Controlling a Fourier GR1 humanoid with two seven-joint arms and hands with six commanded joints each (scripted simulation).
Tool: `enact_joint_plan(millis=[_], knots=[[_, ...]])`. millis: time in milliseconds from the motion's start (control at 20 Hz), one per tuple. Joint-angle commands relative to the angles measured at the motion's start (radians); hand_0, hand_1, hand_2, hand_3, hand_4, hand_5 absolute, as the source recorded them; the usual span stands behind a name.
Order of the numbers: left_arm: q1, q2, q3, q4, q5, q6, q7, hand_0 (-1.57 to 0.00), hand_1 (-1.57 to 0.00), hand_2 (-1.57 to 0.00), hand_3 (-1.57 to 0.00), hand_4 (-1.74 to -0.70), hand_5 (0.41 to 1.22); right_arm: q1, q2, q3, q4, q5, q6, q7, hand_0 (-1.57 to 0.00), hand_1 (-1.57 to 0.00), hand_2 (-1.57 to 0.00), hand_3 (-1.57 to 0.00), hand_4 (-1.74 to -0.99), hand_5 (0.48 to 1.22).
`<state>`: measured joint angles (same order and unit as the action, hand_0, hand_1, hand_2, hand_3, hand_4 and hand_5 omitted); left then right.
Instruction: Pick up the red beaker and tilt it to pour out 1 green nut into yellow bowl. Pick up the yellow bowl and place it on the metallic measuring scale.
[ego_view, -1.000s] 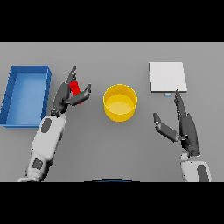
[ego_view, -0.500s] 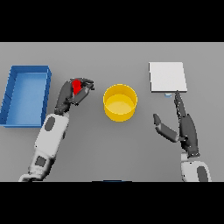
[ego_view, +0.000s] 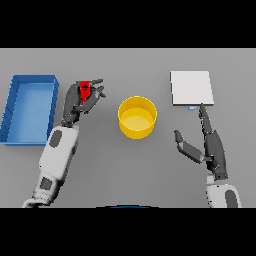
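The red beaker (ego_view: 85, 90) is small and mostly wrapped by my left hand (ego_view: 78, 101), whose fingers and thumb are curled round it, left of the yellow bowl (ego_view: 137, 116). The bowl stands upright at the table's middle; it is empty. The metallic measuring scale (ego_view: 191, 88), a pale square plate, lies at the back right. My right hand (ego_view: 209, 143) hovers open at the front right, its fingers pointing toward the scale's near edge, holding nothing.
A blue rectangular bin (ego_view: 15, 120) lies at the far left, close beside my left forearm. Bare grey table separates the bowl from the scale and from my right hand.
My left hand's fingers have closed round the red beaker and the hand has shifted a little toward the bowl. The right hand, bowl and scale have not moved.
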<state>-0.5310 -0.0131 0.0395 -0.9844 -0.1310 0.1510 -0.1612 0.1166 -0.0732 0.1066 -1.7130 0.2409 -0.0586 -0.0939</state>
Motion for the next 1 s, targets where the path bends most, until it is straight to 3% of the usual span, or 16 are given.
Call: enact_joint_plan(millis=[0, 350, 600, 750, 950], knots=[[-0.001, 0.004, -0.017, -0.017, -0.012, 0.003, 0.007, -1.55, -1.55, -1.55, -1.54, -1.71, 1.114, 0.013, 0.004, 0.007, -0.005, 0.006, -0.002, -0.007, 0.0, 0.0, 0.0, 0.0, -1.263, 0.652], [-0.032, 0.132, -0.215, -0.162, -0.174, -0.067, 0.223, -1.56, -1.56, -1.56, -1.56, -1.73, 1.122, 0.008, -0.012, 0.002, -0.002, 0.021, -0.005, -0.004, 0.0, 0.0, 0.0, 0.0, -1.256, 0.674], [-0.071, 0.178, -0.284, -0.144, -0.231, -0.081, 0.284, -1.57, -1.57, -1.57, -1.56, -1.73, 1.114, 0.009, -0.003, 0.007, -0.009, 0.024, -0.01, 0.016, 0.0, 0.0, 0.0, 0.0, -1.254, 0.68], [-0.133, 0.217, -0.376, -0.114, -0.346, -0.089, 0.368, -1.57, -1.57, -1.57, -1.57, -1.74, 1.131, 0.003, 0.005, 0.012, -0.005, 0.025, -0.008, 0.029, 0.0, 0.0, 0.0, 0.0, -1.252, 0.685], [-0.217, 0.274, -0.519, -0.076, -0.503, -0.131, 0.401, -1.57, -1.57, -1.57, -1.57, -1.74, 1.145, 0.018, 0.006, 0.018, -0.035, 0.015, 0.004, 0.033, 0.0, 0.0, 0.0, 0.0, -1.262, 0.694]])
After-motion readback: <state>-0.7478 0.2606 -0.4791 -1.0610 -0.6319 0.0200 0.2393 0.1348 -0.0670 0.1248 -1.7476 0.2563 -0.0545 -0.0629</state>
